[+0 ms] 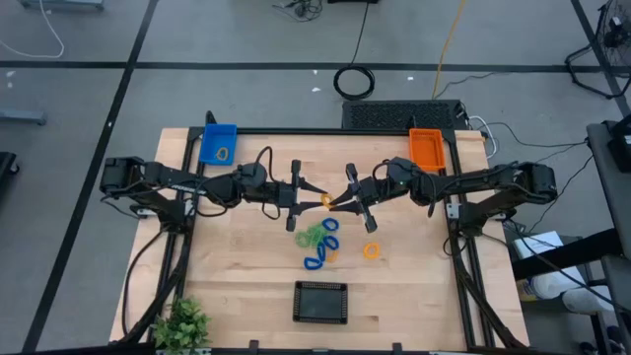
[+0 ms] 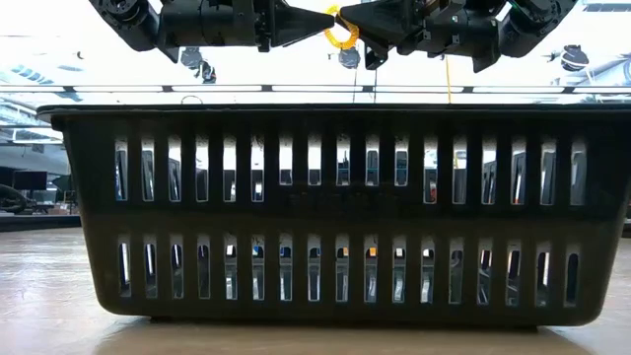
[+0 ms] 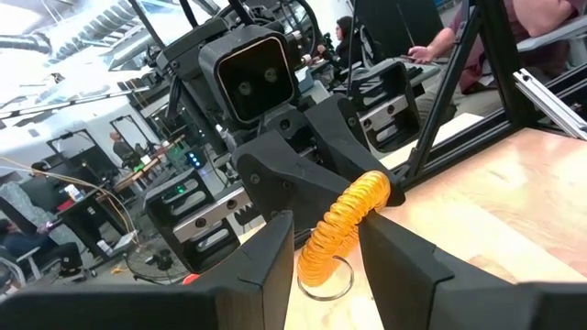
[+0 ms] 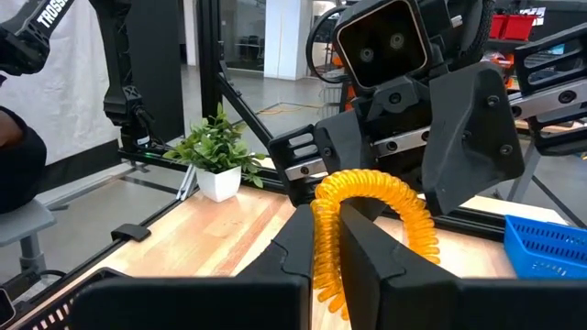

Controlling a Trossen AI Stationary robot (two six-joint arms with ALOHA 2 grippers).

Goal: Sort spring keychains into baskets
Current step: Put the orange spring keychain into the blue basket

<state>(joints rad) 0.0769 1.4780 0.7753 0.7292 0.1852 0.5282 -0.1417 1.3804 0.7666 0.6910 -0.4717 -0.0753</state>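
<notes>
An orange-yellow spring keychain (image 1: 326, 201) hangs above the middle of the table, held between the two grippers. The right gripper (image 1: 347, 200) is clamped on one end of the coil; in the right wrist view its fingers (image 4: 298, 243) pinch the coil (image 4: 367, 220) closely. The left gripper (image 1: 312, 195) meets the coil from the other side. In the left wrist view its fingers (image 3: 275, 252) stand on either side of the coil (image 3: 344, 225) with a visible gap, and a metal ring (image 3: 326, 280) hangs at the coil's lower end. In the low view the coil (image 2: 342, 30) shows between the two pointed finger tips, well above the table.

Just nearer than the grippers lies a cluster of loose keychains: a few green ones (image 1: 312, 235), several blue ones (image 1: 329, 226), and an orange one. A separate orange keychain (image 1: 372, 250) lies to the right of the cluster.

The blue basket (image 1: 218, 143) stands at the far left of the table and holds a small coil (image 1: 223, 154). The orange basket (image 1: 427, 150) stands at the far right. The black basket (image 1: 320, 302) stands at the near edge, centred. A green plant (image 1: 180, 322) stands at the near left corner.
</notes>
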